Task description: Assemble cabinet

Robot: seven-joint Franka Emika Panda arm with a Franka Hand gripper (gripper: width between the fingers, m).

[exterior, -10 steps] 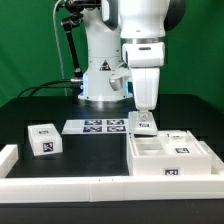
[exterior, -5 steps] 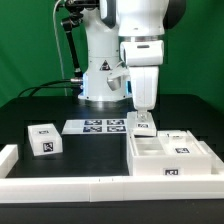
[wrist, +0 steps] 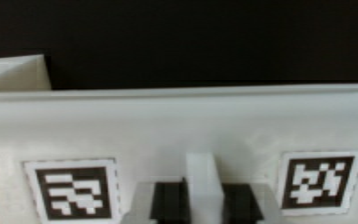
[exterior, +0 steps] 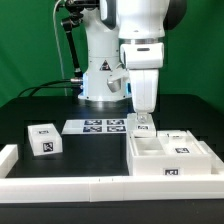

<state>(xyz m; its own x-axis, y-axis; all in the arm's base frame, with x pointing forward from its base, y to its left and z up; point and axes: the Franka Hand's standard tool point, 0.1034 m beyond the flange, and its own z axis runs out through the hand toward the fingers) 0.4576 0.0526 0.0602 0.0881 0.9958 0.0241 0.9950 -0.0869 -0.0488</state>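
Note:
My gripper (exterior: pixel 143 110) points straight down at the back left corner of the cabinet shell (exterior: pixel 172 157), a white open box with thin walls and tags. It is shut on a flat white tagged panel (exterior: pixel 143 124) that lies roughly level at that corner. In the wrist view the gripper (wrist: pixel 202 195) has its dark fingers (wrist: pixel 165 203) on both sides of a thin white ridge of this panel (wrist: pixel 176 125), with one tag on each side. A small tagged block (exterior: pixel 42 140) lies alone at the exterior view's left.
The marker board (exterior: pixel 96 126) lies flat between the left block and the gripper. A long low white rail (exterior: pixel 70 186) edges the table's front. The robot's base (exterior: pixel 100 75) stands behind the marker board.

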